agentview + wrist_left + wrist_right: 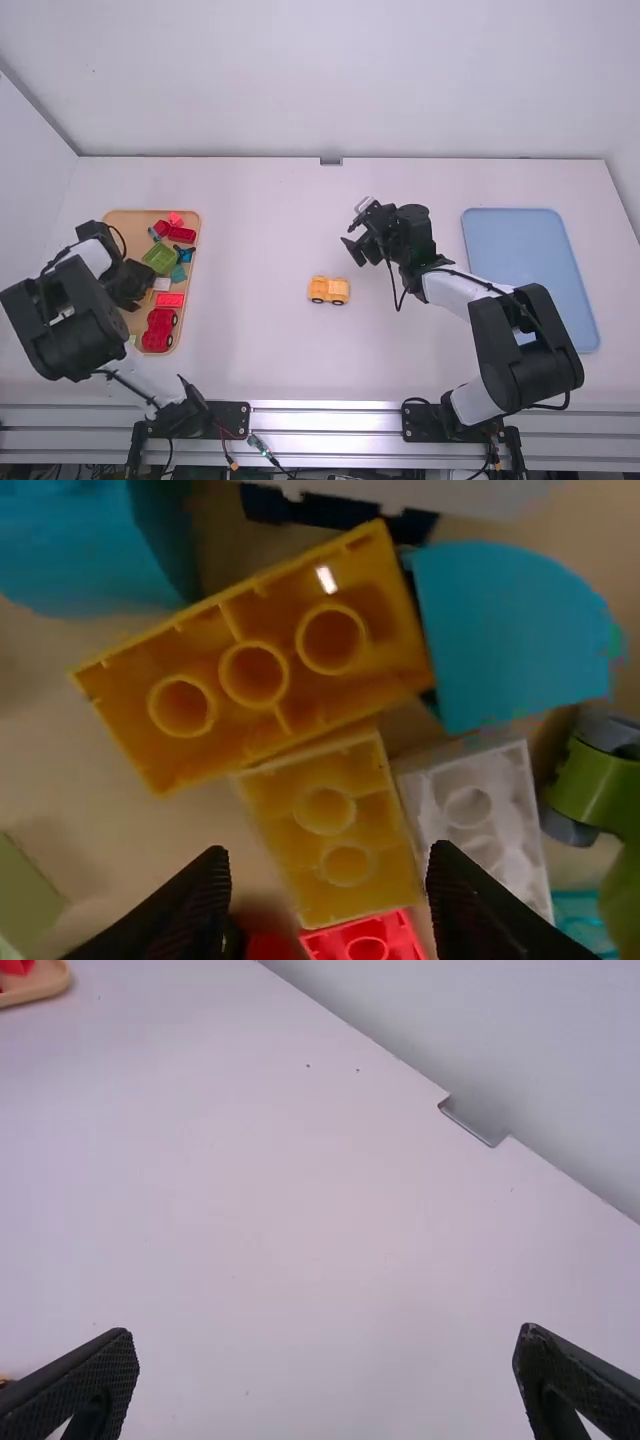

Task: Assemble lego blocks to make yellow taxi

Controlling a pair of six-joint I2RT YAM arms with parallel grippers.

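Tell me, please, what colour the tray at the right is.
The tray is light blue; the high view shows it best.

This looks like a robotics lab, or a workshop bench set up like one. A left arm (pixel 70 320) and a right arm (pixel 525 345) stand on black mounting plates (pixel 232 418) over metal rails (pixel 330 421) along the front of a white table (pixel 250 240). Loose cables (pixel 268 452) run below, and plain pale walls (pixel 330 100) enclose the back and sides.
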